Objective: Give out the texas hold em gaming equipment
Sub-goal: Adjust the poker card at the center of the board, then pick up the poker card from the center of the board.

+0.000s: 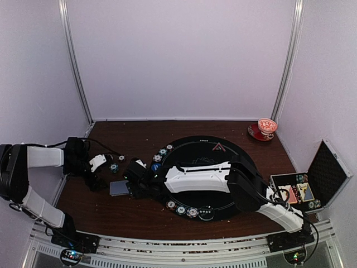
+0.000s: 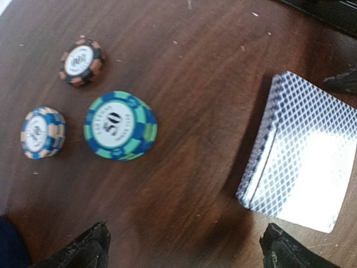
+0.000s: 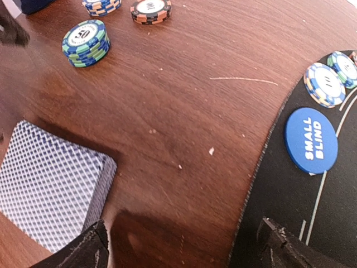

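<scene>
Lying flat on wood just off left edge of black mat (image 3: 312,223): card deck (image 2: 301,156). Hovering there too, spread wide, gripping nothing: left gripper (image 2: 184,251), right gripper (image 3: 181,245). Likely handling light, slick, fanning easily; worth pinching across long edges, trapping whole stack.

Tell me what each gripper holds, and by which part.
Nothing: left gripper and right gripper are open and empty; the card deck lies ungripped.

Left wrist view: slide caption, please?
Open left fingers above a card deck, teal chips, blue chips, black chips on wooden table.
</scene>
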`<action>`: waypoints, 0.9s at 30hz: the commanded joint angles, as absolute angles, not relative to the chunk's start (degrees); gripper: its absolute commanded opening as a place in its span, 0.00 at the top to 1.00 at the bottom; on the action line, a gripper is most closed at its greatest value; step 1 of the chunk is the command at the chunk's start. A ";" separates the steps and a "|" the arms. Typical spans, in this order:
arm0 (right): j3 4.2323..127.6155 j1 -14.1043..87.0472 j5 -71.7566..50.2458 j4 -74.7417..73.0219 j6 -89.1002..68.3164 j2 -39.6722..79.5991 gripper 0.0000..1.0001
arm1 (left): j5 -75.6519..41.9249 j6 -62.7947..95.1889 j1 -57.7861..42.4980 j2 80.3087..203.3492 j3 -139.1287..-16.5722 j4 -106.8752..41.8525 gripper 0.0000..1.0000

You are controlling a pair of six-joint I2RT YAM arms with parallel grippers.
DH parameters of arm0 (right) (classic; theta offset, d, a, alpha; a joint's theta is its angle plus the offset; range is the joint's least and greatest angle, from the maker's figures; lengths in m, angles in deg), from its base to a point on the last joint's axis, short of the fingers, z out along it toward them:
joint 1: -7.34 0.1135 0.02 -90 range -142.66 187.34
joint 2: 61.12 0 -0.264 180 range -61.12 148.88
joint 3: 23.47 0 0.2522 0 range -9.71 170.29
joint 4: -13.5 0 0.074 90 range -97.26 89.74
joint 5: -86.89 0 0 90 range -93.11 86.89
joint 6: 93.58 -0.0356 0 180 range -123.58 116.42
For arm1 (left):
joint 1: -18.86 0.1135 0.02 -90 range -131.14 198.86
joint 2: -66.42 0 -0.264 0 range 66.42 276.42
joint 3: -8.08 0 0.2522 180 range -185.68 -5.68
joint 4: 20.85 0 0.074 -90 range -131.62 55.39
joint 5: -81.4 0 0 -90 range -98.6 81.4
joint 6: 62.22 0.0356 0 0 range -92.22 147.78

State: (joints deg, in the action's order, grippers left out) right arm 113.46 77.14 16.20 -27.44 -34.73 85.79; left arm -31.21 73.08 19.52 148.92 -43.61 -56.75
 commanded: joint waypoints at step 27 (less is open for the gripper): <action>73.71 77.49 22.85 -20.05 -35.45 49.02 0.00 | -36.71 91.49 6.39 146.69 -59.89 -83.57 0.02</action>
State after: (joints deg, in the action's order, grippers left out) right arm 77.64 77.34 21.22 -22.31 -33.95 51.96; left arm -35.87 92.59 7.00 143.94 -57.73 -81.86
